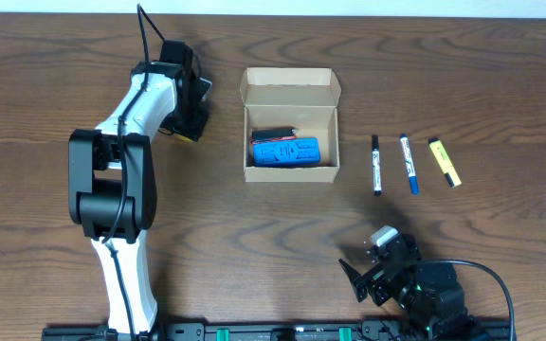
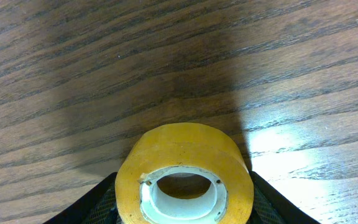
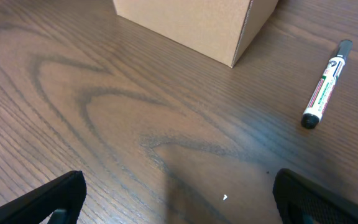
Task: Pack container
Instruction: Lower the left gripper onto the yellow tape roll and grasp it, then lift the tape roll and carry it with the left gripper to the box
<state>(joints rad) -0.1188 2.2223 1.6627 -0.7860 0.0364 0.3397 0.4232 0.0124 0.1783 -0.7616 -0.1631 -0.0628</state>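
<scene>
The tan cardboard container [image 1: 290, 87] stands upright, flap lid open.

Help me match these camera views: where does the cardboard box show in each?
Overhead: the container at centre, lid open.
Left wrist: not in it; only a tape roll on the table.
Right wrist: the container's corner at the top edge.
Shared landmark: the black marker, just right of the container in both.

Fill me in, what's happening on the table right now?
The left gripper is left of the open container, closed on a roll of yellow tape. The container already holds a blue item. A black marker, a blue marker and a yellow highlighter lie on the table to its right, not yet packed. The right gripper is open and empty below them.
</scene>
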